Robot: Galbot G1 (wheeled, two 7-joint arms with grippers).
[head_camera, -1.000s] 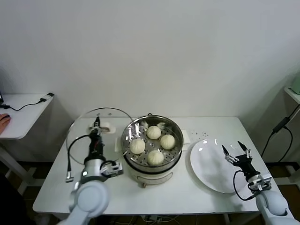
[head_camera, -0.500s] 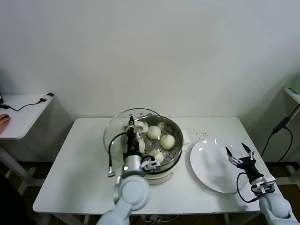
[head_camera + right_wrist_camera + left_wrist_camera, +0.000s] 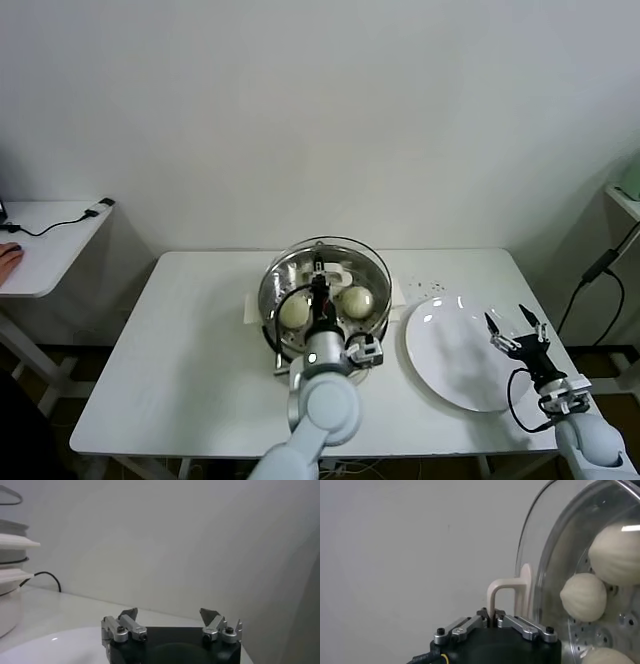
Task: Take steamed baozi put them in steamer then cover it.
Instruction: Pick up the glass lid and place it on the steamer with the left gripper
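The steamer (image 3: 383, 300), a shiny steel pot on a cream base, stands mid-table. Cream-white steamed baozi (image 3: 293, 312) (image 3: 357, 300) lie on its perforated tray. My left gripper (image 3: 318, 272) is shut on the cream bar handle of the glass cover (image 3: 345, 255) and holds it over the pot. In the left wrist view the handle (image 3: 505, 591) stands pinched between the fingers of the left gripper (image 3: 491, 614), and baozi (image 3: 583, 596) show through the cover's glass (image 3: 555, 555). My right gripper (image 3: 518, 325) (image 3: 170, 614) hangs open and empty over the plate's right edge.
A flat white plate (image 3: 450, 370) (image 3: 50, 647) lies right of the steamer, with nothing on it. A small side table (image 3: 50, 240) with a cable stands at the far left. A black cable hangs at the far right (image 3: 600, 265).
My left gripper has carried the cover from the table's left side rightward to above the steamer. The right gripper has barely shifted.
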